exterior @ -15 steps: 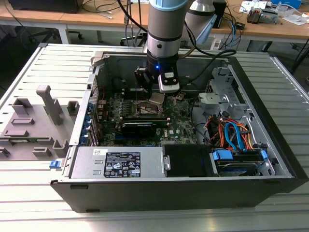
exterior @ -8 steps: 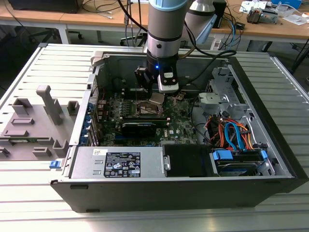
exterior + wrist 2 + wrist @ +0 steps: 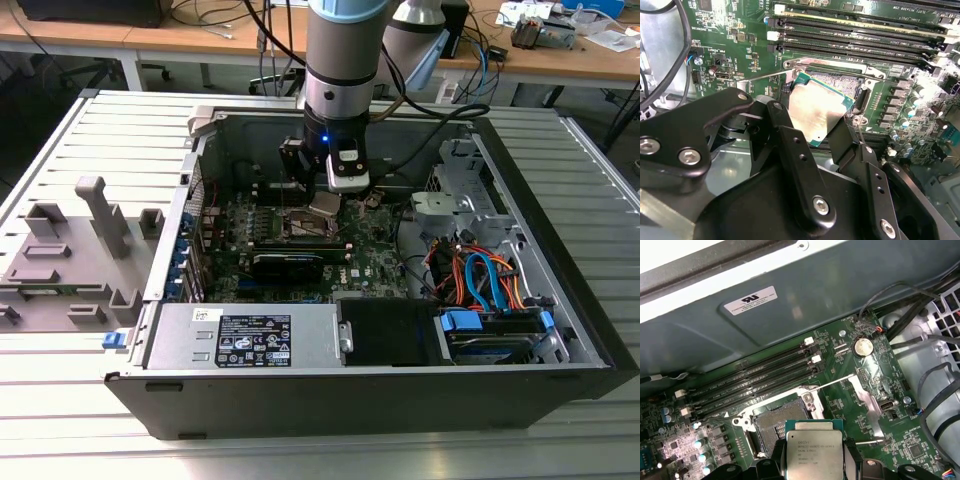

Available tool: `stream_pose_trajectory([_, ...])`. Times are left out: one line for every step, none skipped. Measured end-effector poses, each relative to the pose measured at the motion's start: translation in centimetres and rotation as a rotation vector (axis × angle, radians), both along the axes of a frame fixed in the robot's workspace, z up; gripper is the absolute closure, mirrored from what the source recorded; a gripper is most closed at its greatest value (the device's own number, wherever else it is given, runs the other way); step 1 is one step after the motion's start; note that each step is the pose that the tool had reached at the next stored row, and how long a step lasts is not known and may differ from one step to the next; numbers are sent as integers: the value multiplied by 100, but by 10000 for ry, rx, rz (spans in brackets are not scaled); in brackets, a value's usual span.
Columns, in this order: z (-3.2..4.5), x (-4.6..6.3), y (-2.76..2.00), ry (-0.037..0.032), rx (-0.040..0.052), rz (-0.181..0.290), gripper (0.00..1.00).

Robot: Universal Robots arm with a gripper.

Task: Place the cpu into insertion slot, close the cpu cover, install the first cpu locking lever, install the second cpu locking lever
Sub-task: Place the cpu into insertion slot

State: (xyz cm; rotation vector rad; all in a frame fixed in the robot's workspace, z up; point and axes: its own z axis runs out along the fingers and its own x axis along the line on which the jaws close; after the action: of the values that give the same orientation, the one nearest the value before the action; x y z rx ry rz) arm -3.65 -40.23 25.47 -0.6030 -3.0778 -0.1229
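Exterior view: your end effector hovers near the insertion slot. Second wrist view: fingers clamp the cpu, apparently tilted; level it. First wrist view: square its edges to the slot before lowering.

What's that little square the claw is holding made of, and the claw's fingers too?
The cpu looks metal-topped: a dull silvery plate catching the light, rimmed by green board, probably fibreglass. The fingers of the gripper clamping it look matte black, either coated metal or hard plastic; silver screws show, but the look leaves it open.
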Motion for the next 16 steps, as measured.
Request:
stream_pose_trajectory([0,0,0,0,-1,-16,45])
stream_pose_trajectory([0,0,0,0,0,-31,45])
stream_pose_trajectory([0,0,0,0,0,-46,45])
stream_pose_trajectory([0,0,0,0,0,-53,45])
stream_pose_trajectory([0,0,0,0,0,-61,45])
stream_pose_trajectory([-1,0,0,0,-1,-71,45])
stream_pose_trajectory([-1,0,0,0,-2,-78,45])
stream_pose_trajectory([-1,0,0,0,-1,-91,45])
stream_pose_trajectory([-1,0,0,0,0,-102,45])
stream_pose_trajectory([-1,0,0,0,-1,-111,45])
stream_pose_trajectory([-1,0,0,-1,0,-119,45])
stream_pose_trajectory([-1,0,0,0,-1,-130,45])
stream_pose_trajectory([-2,0,0,0,-1,-143,45])
stream_pose_trajectory([-2,0,0,0,-1,-151,45])
stream_pose_trajectory([-2,0,0,0,-2,-159,45])
stream_pose_trajectory([-2,0,0,0,-1,-166,45])
